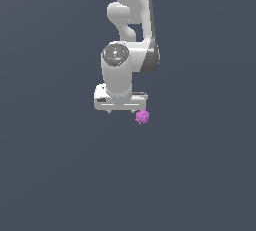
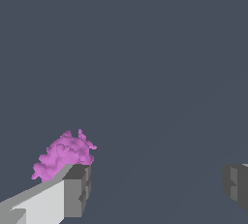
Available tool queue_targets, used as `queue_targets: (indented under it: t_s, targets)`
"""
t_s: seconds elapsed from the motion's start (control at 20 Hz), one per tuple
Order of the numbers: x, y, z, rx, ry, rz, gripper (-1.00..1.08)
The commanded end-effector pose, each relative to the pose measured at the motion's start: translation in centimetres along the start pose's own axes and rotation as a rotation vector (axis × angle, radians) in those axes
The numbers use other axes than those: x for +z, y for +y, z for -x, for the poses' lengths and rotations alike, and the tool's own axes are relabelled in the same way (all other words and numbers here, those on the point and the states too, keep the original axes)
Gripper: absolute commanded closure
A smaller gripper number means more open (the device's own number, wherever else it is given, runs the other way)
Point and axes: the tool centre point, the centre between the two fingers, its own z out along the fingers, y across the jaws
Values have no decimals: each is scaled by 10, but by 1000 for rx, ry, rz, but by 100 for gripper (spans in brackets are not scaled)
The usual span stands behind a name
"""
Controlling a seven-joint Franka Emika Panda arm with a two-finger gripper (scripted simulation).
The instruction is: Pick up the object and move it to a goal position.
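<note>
The object (image 1: 142, 117) is a tiny bumpy magenta-purple lump on the dark grey floor, just below the white gripper's (image 1: 122, 110) corner on the exterior view's right. In the wrist view the gripper (image 2: 157, 185) is open wide, with nothing between its jaws. The object (image 2: 65, 152) lies right against the tip of one finger (image 2: 75, 189), past that tip and not in the gap; the finger hides part of it. The other fingertip (image 2: 236, 183) is far from it. I cannot tell whether the finger touches the object.
The white arm (image 1: 127, 20) rises above the gripper toward the top of the exterior view. The plain dark grey floor (image 1: 60, 175) fills the rest of both views.
</note>
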Motion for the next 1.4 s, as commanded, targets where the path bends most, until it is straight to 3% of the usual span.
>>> queue_targets:
  t_s: [0.0,0.6,1.35]
  targets:
    - [2,1,2,4,-8,0,-92]
    - [12,-18,6,-121,6,7,-92]
    - [49,-85,34,-583,50,28,-92]
